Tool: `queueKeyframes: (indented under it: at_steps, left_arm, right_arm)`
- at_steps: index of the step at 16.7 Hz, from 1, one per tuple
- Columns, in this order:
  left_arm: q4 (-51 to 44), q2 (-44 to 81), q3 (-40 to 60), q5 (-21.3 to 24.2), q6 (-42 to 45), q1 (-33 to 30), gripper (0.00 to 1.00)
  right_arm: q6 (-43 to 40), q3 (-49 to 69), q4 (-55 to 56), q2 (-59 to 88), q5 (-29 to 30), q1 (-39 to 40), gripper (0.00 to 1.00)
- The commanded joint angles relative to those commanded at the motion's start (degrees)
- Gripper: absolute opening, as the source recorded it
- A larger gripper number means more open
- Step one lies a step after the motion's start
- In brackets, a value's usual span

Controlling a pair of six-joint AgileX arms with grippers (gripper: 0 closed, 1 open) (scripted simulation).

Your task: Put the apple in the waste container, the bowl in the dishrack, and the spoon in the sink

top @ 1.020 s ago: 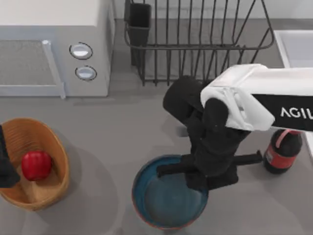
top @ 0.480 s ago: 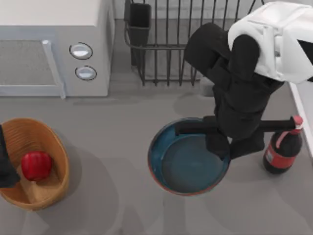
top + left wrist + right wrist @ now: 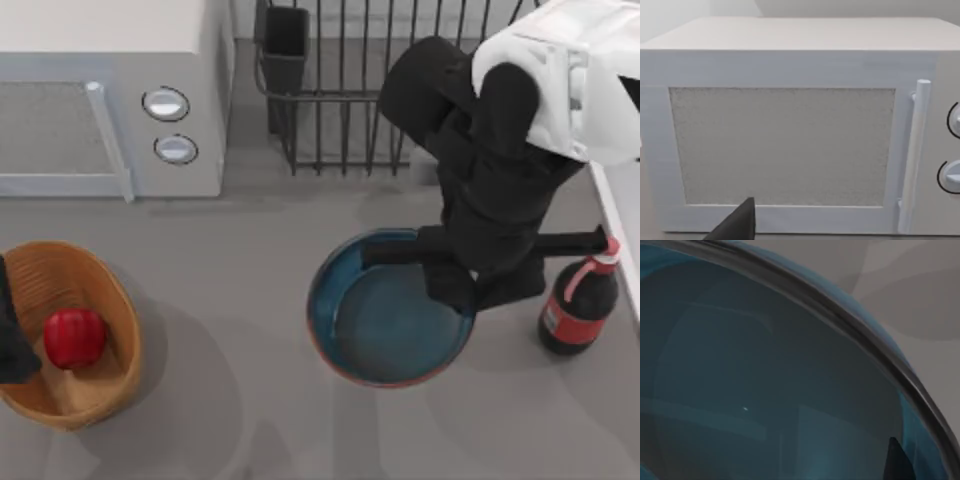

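In front of the dishrack (image 3: 400,90), the right hand (image 3: 452,285) grips the blue-teal, reddish-rimmed bowl (image 3: 385,325).

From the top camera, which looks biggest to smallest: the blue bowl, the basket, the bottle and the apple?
1. Bowl, though it is lifted nearer the camera, which may flatter it.
2. Basket, close behind.
3. Bottle.
4. Apple, smallest.
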Motion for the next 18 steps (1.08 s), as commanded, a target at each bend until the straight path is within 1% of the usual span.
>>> queueKeyframes:
  at_steps: [2, 4, 7, 12, 14, 16, 18]
  left_arm:
    - [0.00, 0.00, 0.00, 0.00, 0.00, 0.00, 1.00]
    - [0.00, 0.00, 0.00, 0.00, 0.00, 0.00, 1.00]
    - [0.00, 0.00, 0.00, 0.00, 0.00, 0.00, 1.00]
    - [0.00, 0.00, 0.00, 0.00, 0.00, 0.00, 1.00]
    - [0.00, 0.00, 0.00, 0.00, 0.00, 0.00, 1.00]
    - [0.00, 0.00, 0.00, 0.00, 0.00, 0.00, 1.00]
    - [0.00, 0.00, 0.00, 0.00, 0.00, 0.00, 1.00]
  right_arm:
    - [-3.05, 0.25, 3.84, -1.43, 4.04, 2.08, 0.00]
    - [-6.73, 0.39, 9.74, -3.33, 9.84, 4.46, 0.00]
    - [-12.40, 0.37, 22.64, -6.39, 21.09, 7.80, 0.00]
    - [-22.54, -0.14, 47.65, -12.23, 41.47, 13.03, 0.00]
    - [-26.99, -0.55, 55.98, -14.99, 48.63, 15.33, 0.00]
    - [-31.14, -1.07, 61.98, -17.82, 54.27, 17.52, 0.00]
    - [-34.31, -1.63, 65.60, -20.17, 57.83, 19.18, 0.00]
